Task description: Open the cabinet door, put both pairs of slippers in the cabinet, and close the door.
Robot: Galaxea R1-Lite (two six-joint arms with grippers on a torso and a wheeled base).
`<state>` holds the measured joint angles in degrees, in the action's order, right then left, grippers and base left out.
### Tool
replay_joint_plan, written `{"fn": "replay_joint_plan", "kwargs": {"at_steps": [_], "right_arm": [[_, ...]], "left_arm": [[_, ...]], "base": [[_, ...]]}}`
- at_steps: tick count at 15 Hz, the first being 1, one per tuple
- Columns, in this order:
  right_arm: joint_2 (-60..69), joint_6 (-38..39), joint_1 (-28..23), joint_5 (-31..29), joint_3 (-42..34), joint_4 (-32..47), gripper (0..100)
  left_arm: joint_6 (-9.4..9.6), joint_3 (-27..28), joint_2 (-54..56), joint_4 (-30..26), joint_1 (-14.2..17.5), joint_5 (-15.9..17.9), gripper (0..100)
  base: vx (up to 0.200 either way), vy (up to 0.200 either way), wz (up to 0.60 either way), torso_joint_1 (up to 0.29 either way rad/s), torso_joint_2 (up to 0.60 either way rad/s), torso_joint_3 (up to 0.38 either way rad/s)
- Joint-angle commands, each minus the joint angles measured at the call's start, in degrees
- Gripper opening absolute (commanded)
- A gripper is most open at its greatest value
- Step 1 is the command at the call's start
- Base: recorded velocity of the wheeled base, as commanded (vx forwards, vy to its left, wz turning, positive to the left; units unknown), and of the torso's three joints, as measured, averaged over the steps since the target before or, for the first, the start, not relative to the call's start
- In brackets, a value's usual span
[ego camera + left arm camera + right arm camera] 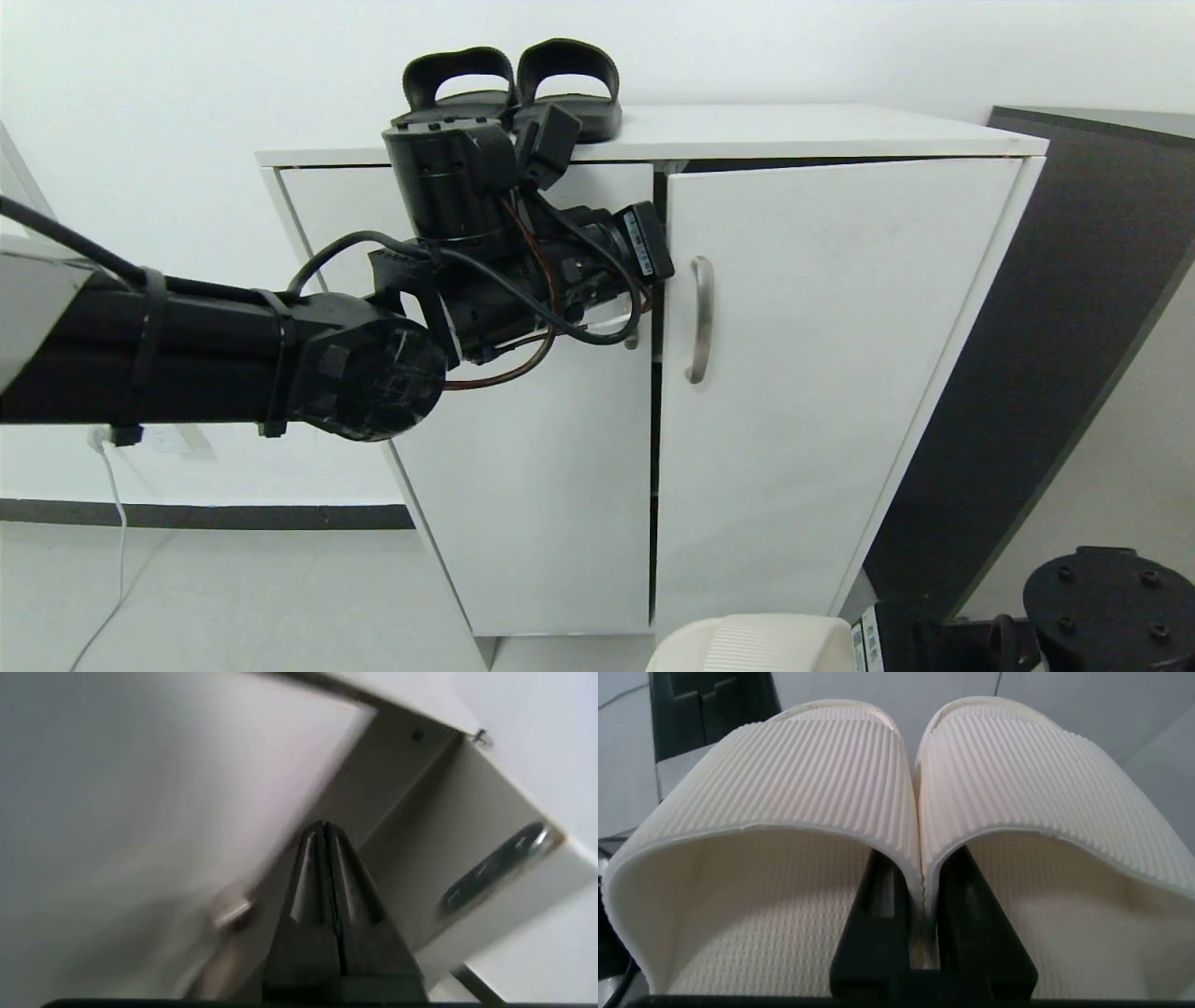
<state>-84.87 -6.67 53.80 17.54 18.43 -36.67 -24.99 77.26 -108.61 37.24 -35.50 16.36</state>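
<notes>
A white two-door cabinet point(803, 131) stands against the wall, and a pair of black slippers point(513, 89) rests on its top. The right door point(822, 373), with a metal handle point(700, 317), stands slightly ajar; a dark gap shows along its top. My left gripper point(325, 835) is shut with nothing in it, its tips at the seam between the two doors beside the left door point(523, 485). The right door's handle point(495, 868) lies just beyond. My right gripper point(920, 896) is shut on the touching straps of a pair of cream slippers point(831, 775), low at the front point(747, 644).
A dark-sided piece of furniture stands along the cabinet's right side. A white cable point(117, 551) hangs down the wall at the left, over bare floor point(233, 597).
</notes>
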Motion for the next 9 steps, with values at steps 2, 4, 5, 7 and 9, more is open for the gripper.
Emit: {"fn": "replay_joint_plan", "kwargs": {"at_steps": [2, 4, 5, 7, 9], "right_arm": [[-0.21, -0.01, 3.16, -0.23, -0.85, 0.02, 0], [-0.3, -0.01, 5.09, -0.4, -1.12, 0.11, 0], [-0.3, -0.01, 5.18, -0.32, -1.38, 0.02, 0], [-0.38, -0.1, 5.09, -0.32, -1.38, 0.02, 0], [-0.91, -0.01, 5.09, -0.23, -1.38, -0.07, 0]], "left_arm": [[0.47, 0.08, -3.1, 0.37, -2.82, 0.16, 0], [1.17, -0.45, -3.72, 1.61, -6.34, -0.54, 0], [1.26, -1.5, -3.1, 2.75, -7.13, -1.59, 0], [1.26, -10.2, 1.38, 8.11, -8.27, -3.09, 0], [1.26, -17.06, 5.07, 11.36, -10.29, -3.09, 0]], "base": [[-0.2, -0.2, 0.0, -0.002, 0.0, 0.002], [-0.2, -0.2, 0.0, -0.007, 0.0, 0.002], [0.0, 0.0, 0.0, 0.0, 0.0, 0.0], [0.0, 0.0, 0.0, 0.0, 0.0, 0.0], [0.0, 0.0, 0.0, 0.0, 0.0, 0.0]]}}
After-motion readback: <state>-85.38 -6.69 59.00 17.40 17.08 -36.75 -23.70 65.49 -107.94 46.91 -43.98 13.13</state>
